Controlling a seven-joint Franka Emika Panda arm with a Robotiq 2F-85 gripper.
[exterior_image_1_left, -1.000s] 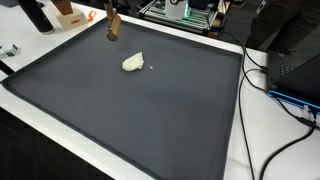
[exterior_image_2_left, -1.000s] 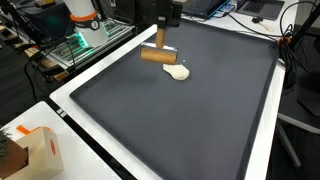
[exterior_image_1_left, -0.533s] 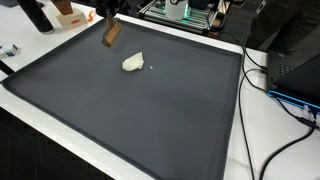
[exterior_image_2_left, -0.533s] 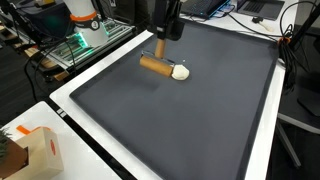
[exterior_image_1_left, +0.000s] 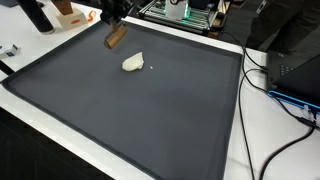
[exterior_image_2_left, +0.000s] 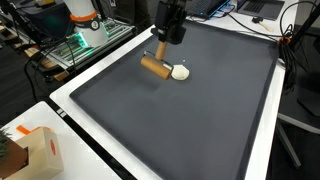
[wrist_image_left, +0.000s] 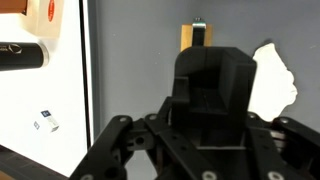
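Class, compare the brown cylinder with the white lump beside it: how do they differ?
Colour: the brown cylinder is tan, the white lump off-white. Shape: the cylinder is straight and regular, the lump ragged and irregular. State: the cylinder hangs tilted under the gripper, the lump lies free. Both are close together over the dark mat.

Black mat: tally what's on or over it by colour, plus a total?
Brown: 1, the cylinder, held by the claw just above the mat
White: 1, the lump, lying on the mat beside the cylinder
Total: 2
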